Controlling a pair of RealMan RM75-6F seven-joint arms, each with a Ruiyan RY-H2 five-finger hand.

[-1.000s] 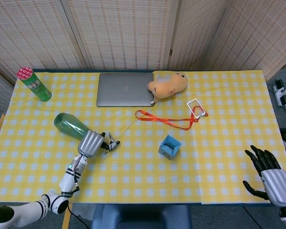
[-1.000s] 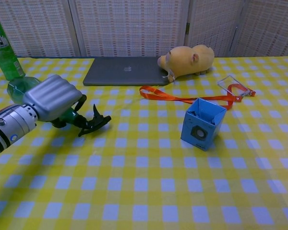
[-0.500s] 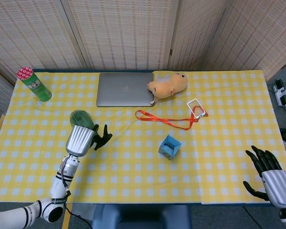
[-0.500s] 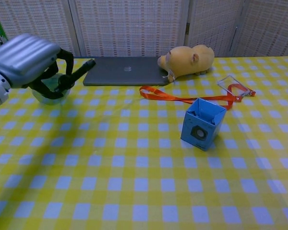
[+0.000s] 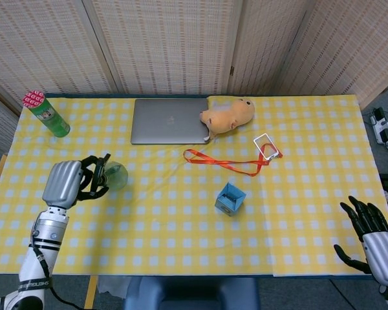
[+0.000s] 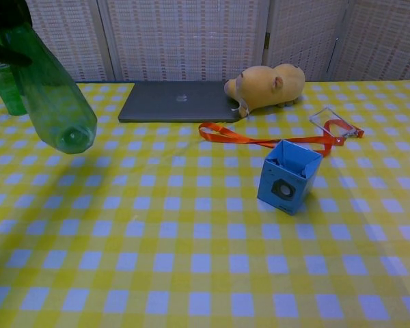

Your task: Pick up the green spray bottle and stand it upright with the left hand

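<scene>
My left hand (image 5: 68, 183) grips the green spray bottle (image 5: 114, 175) by its neck end, near the table's left side. In the chest view the translucent green bottle (image 6: 55, 96) hangs in the air, tilted, with its round base pointing down and toward the camera. Its black spray head sits at the top left edge of that view, mostly cut off. My right hand (image 5: 375, 237) stays off the table's front right corner, fingers spread, holding nothing.
A green can with a red cap (image 5: 46, 113) stands upright at the back left, just behind the bottle. A closed laptop (image 5: 169, 120), a plush toy (image 5: 228, 113), an orange lanyard (image 5: 223, 161) with a card holder (image 5: 266, 146) and a blue box (image 5: 229, 198) lie on the yellow checked cloth (image 5: 181, 239).
The left hand lifted the bottle from lying on the cloth and swung it up and to the left; the bottle now hangs tilted with its base downward. The right hand rose slightly.
</scene>
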